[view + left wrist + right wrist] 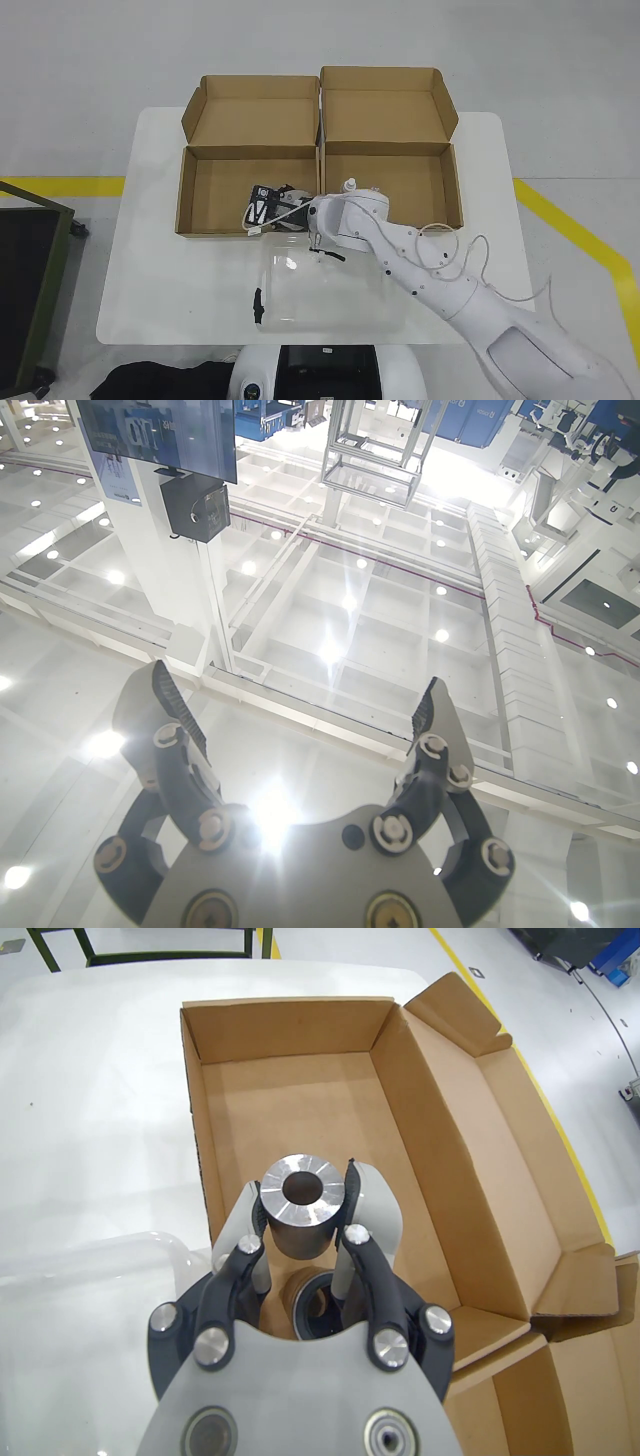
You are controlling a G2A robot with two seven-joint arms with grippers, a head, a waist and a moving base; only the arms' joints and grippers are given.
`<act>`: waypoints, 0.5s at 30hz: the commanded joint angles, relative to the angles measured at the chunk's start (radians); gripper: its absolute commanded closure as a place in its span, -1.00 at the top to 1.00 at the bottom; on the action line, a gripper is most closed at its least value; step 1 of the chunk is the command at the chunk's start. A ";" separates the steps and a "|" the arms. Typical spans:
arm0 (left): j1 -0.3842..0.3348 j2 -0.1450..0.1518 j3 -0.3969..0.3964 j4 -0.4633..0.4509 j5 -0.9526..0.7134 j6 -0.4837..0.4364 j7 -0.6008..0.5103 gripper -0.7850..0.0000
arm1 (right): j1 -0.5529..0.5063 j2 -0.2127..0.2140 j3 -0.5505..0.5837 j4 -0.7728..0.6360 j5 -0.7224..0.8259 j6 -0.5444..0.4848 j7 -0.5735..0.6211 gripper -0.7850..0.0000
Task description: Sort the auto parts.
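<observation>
- A short, thick-walled cylinder of bright steel with a round central bore (302, 1213) is gripped by the right pincer (304, 1190). Its toothed pads are pressed against opposite sides of the curved wall.
- The cylinder is held in the air above the floor of the left brown cardboard box (450, 1168), near that box's corner.
- The part is judged to be dense, heavy for its bulk and fully rigid. Its smooth sides could slip, so a hold across the middle of the wall seems soundest.
- It is not thought fragile, but a drop could dent the cardboard.
- A dark ring-shaped part (312, 1303) is seen lying in the box directly beneath the pincer and may be struck if the cylinder is lowered there.
- The black-and-white thing over this box is part of the right pincer.
- A second open cardboard box (455, 190) stands touching alongside.
- A clear plastic tub (330, 290) is set on the white counter (150, 280), just beside the box's near wall.
- The left pincer (297, 680) is spread wide, holds nothing and is aimed at the ceiling.
</observation>
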 commanded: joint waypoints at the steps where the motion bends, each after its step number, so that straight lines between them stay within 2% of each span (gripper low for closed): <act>1: 0.000 0.000 0.000 0.000 0.000 0.000 0.000 1.00 | 0.017 -0.013 -0.013 0.022 -0.002 0.001 0.004 -1.00; 14: 0.000 0.000 0.000 0.000 0.000 0.000 0.000 1.00 | 0.077 -0.079 -0.070 0.118 -0.030 -0.010 0.051 -1.00; 15: 0.000 0.000 0.000 0.000 0.000 0.000 0.000 1.00 | 0.079 -0.083 -0.071 0.122 -0.031 -0.011 0.054 -0.95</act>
